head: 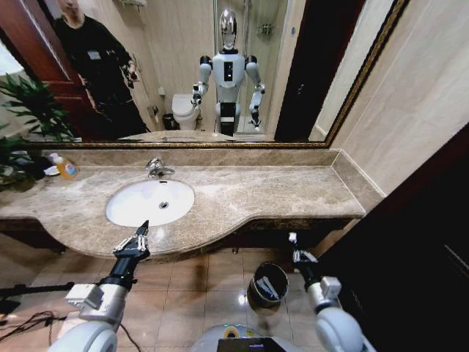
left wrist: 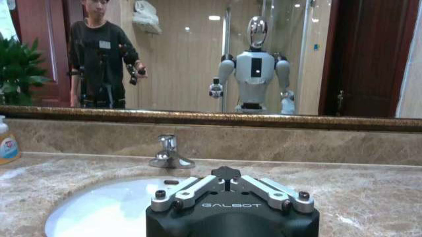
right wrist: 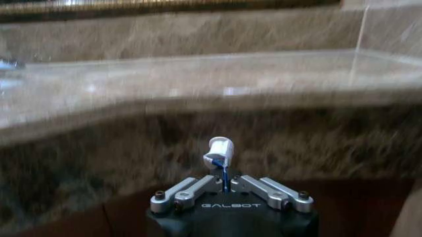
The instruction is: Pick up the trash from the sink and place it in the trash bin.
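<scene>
Below worktop [head: 242, 192] edge, right claw [right wrist: 224, 185] clamped on small white tube [right wrist: 220, 150]: light, stiff, slippery; pinch mid-body. Left claw [head: 133, 243] together near sink [head: 128, 209]. Trash bin [head: 256, 292] near right.

You see a wide mirror [head: 183, 66] above the brown marble surface [head: 278, 194], an orange-liquid bottle [head: 66, 169] by its left back edge, and a green plant [head: 26, 110] beside it.

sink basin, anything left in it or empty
Looks empty: the sink shows bare white around its drain in the head view. The right gripper holds a small white tube below the counter edge.
</scene>
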`<state>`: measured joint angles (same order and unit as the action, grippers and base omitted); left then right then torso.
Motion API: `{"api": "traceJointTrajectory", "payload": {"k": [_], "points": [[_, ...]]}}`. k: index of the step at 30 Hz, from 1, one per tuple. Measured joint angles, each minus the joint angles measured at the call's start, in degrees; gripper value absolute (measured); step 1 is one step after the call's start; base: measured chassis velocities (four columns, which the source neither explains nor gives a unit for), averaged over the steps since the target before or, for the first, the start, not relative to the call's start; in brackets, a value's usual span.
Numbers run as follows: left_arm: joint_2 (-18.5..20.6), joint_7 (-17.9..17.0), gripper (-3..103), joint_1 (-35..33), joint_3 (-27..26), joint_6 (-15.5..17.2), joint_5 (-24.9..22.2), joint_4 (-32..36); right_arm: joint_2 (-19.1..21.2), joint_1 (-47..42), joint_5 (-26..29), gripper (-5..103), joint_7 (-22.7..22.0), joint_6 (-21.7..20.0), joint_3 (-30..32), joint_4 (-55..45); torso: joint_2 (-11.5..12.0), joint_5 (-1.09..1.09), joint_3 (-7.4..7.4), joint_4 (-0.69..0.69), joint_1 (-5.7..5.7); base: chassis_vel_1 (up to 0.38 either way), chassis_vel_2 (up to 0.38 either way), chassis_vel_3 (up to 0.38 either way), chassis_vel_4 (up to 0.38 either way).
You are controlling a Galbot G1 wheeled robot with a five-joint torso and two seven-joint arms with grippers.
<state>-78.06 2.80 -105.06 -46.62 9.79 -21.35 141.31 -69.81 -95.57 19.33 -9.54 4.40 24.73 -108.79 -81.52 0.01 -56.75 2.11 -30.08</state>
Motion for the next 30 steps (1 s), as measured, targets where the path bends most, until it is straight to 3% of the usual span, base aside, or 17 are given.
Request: {"api": "traceJointTrajectory", "payload": {"k": [8, 14, 23, 30], "points": [[0.0, 0.0, 0, 0.0, 0.0, 0.0, 0.0, 0.0, -3.2, 9.6, 0.9, 1, 2.8, -0.1, -3.3, 16.4, 0.0, 0.00, -0.01, 0.01, -0.01, 0.000, 0.000, 0.000, 0.000], [0.0, 0.0, 0, 0.0, 0.0, 0.0, 0.0, 0.0, -3.4, 15.7, 2.5, 1, 4.6, 0.0, -6.1, 28.5, 0.0, -0.01, -0.01, 0.01, -0.02, 0.000, 0.000, 0.000, 0.000], [0.0, 0.0, 0, 0.0, 0.0, 0.0, 0.0, 0.0, -5.3, 25.1, 2.0, 1, 8.9, 4.1, -7.9, 48.9, 0.0, -0.02, -0.01, 0.00, -0.01, 0.000, 0.000, 0.000, 0.000], [0.0, 0.0, 0, 0.0, 0.0, 0.0, 0.0, 0.0, -7.8, 31.8, -0.8, -1, 9.2, 6.5, -8.1, 60.0, 0.0, 0.00, -0.01, 0.00, -0.02, 0.000, 0.000, 0.000, 0.000]]}}
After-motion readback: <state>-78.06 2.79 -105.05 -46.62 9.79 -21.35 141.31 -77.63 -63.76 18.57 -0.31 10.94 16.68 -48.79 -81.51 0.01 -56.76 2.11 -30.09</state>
